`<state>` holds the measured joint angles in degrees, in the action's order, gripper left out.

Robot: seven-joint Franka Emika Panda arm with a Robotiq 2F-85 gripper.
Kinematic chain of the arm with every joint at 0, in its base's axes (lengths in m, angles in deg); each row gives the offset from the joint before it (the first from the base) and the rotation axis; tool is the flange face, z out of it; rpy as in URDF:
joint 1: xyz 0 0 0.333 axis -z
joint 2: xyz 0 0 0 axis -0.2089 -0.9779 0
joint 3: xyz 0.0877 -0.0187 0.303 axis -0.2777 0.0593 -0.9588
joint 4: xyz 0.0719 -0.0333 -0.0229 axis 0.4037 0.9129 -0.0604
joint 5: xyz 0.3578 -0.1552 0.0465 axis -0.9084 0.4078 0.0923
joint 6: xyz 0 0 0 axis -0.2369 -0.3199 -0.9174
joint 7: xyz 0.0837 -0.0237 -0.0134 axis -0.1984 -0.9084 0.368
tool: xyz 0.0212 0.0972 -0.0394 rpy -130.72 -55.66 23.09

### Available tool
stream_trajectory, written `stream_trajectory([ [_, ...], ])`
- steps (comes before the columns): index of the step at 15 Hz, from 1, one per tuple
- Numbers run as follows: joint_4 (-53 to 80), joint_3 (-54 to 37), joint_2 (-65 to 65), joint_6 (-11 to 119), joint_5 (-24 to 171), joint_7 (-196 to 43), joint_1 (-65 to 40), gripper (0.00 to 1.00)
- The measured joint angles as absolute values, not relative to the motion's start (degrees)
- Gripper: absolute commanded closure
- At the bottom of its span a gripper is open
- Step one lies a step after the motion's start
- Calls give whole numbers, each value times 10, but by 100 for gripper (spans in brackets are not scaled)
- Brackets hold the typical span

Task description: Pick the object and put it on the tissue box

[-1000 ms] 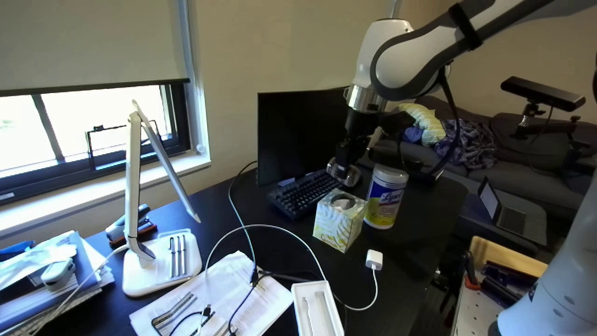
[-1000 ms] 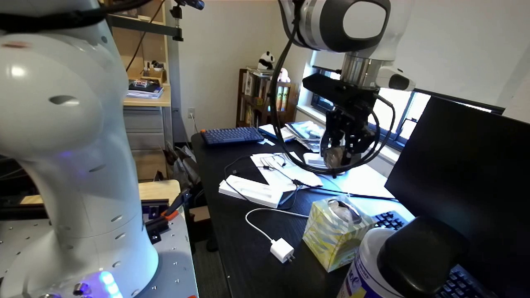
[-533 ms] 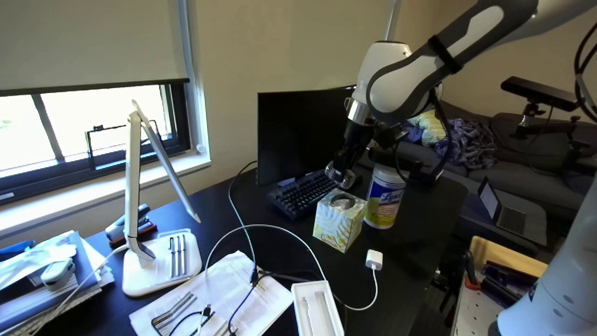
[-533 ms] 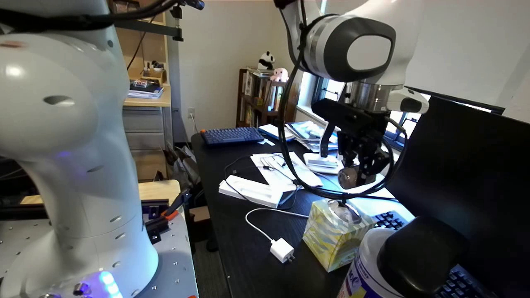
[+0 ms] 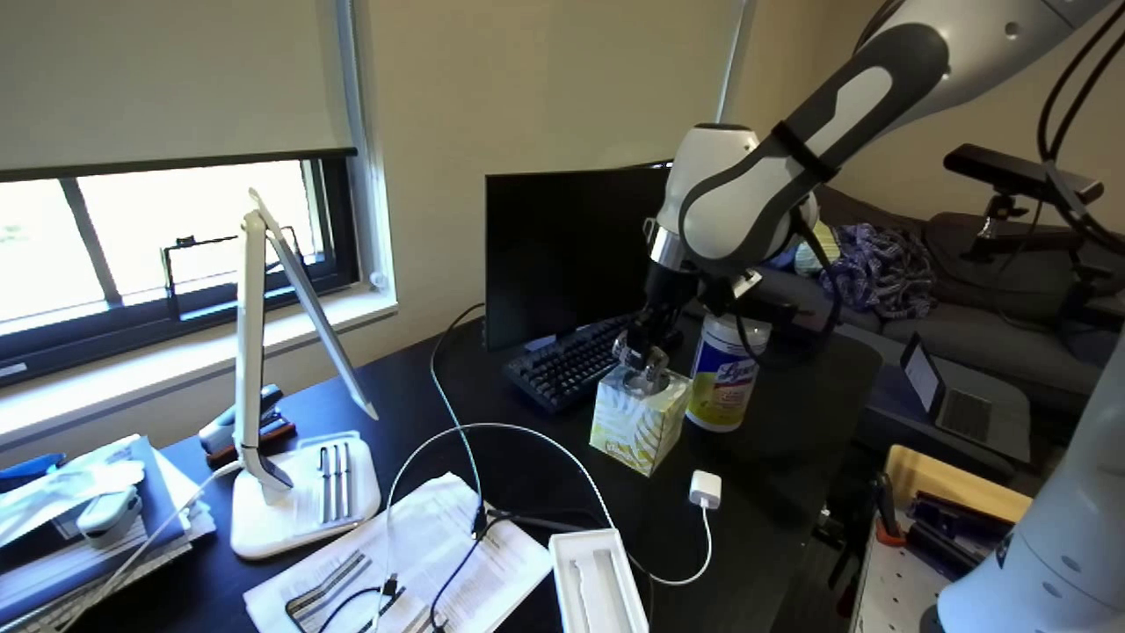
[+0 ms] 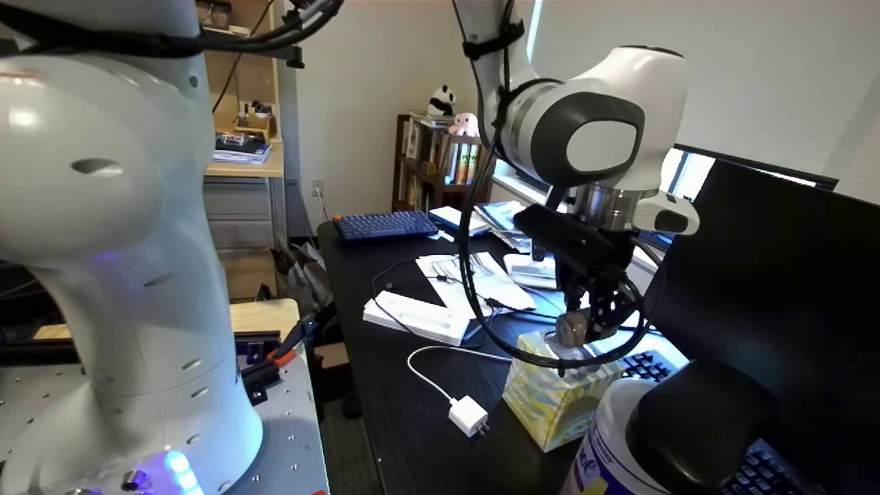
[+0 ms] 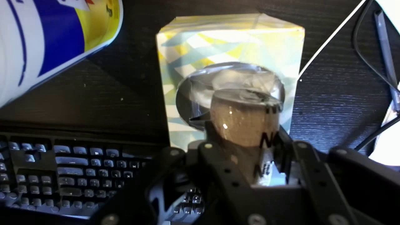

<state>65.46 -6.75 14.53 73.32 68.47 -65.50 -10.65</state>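
The wrist view shows the gripper (image 7: pixel 245 134) pinching a translucent brownish cylinder (image 7: pixel 245 117), its free end over the oval opening (image 7: pixel 231 78) of the tissue box (image 7: pixel 225 47), which stands upright on the dark table (image 7: pixel 131 103); whether cylinder and box touch I cannot tell. The step in hand looks to be the placing. To do it well, I would aim for the card beside the opening, or lay the cylinder flat across it, since the hole itself offers poor support and may let it sink or roll. A slow descent, stopped at first contact, should keep a probably light box from sliding; then ease the grip evenly and rise straight up. Mind the Lysol canister (image 5: pixel 725 378), just beside the box, and the looped black cable (image 6: pixel 562 364), which in an exterior view hangs in front of the box and could snag. The cylinder's side is glossy with bright glints, its end greyish and softly rounded, with bold black letters, an N among them; deeper in the grip a whitish patch shows.
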Motion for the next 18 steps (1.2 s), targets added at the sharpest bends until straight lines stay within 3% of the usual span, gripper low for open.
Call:
stream_trajectory([
  [18,664,-68,144,690,721,-635,-106,83],
])
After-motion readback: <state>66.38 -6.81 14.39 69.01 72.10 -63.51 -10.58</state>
